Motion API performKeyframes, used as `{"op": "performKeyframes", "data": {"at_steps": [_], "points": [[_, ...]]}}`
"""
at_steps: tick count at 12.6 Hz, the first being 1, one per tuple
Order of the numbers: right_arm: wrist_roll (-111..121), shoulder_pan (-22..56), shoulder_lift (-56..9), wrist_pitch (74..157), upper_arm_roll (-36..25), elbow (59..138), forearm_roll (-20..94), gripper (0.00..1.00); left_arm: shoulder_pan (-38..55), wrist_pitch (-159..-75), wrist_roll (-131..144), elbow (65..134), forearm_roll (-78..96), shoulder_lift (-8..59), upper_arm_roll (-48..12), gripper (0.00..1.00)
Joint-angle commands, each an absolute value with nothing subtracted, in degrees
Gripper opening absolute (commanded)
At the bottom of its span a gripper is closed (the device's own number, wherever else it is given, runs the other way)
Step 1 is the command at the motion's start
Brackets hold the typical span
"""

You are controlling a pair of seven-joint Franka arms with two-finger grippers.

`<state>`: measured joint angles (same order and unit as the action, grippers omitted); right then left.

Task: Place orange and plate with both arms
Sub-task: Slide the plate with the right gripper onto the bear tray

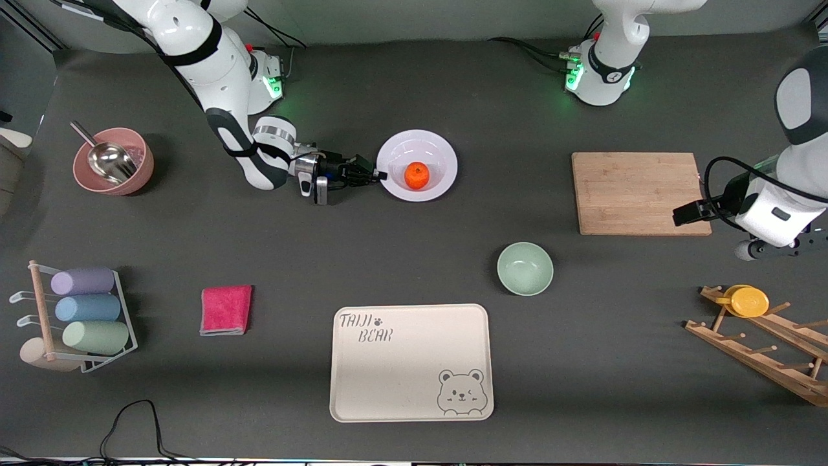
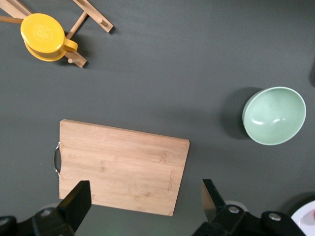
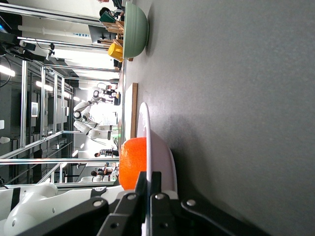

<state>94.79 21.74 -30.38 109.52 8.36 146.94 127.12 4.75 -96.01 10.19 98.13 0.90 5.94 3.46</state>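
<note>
Right gripper (image 1: pixel 378 175) clenched on plate (image 1: pixel 442 155) rim at edge toward right arm's end of table. Orange (image 1: pixel 417 175) sat in plate, just past fingertips. Left gripper (image 2: pixel 142 209) waited, released, over cutting board (image 1: pixel 637 193), well apart from plate.

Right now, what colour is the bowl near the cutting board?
Mint green bowl; clearest in the left wrist view.

Orange (image 1: pixel 417 175) in plate (image 1: pixel 440 150)
</note>
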Motion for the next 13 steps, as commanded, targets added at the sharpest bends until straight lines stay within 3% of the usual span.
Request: {"op": "performKeyframes", "data": {"at_steps": [1, 4, 8, 10, 13], "points": [[94.7, 20.7, -26.7, 109.3, 8.7, 146.9, 128.3, 0.00, 4.1, -93.2, 10.6, 95.4, 0.2, 5.9, 2.2, 1.00], [84.0, 20.1, -17.2, 109.6, 8.6, 148.4, 125.5, 0.00, 4.0, -86.5, 11.8, 90.0, 0.4, 6.1, 0.3, 1.00], [67.5, 16.3, -6.3, 111.2, 8.5, 148.6, 115.1, 0.00, 4.3, -84.8, 11.6, 88.9, 0.6, 6.0, 0.7, 1.00], [62.9, 14.7, -5.9, 112.4, 8.4, 145.7, 111.3, 0.00, 4.2, -84.8, 10.9, 88.9, 0.6, 6.1, 0.8, 1.00], [55.5, 11.4, -13.4, 112.6, 7.0, 132.5, 103.6, 0.00, 3.6, -85.2, 10.8, 88.9, 0.8, 6.4, 0.8, 1.00]]}}
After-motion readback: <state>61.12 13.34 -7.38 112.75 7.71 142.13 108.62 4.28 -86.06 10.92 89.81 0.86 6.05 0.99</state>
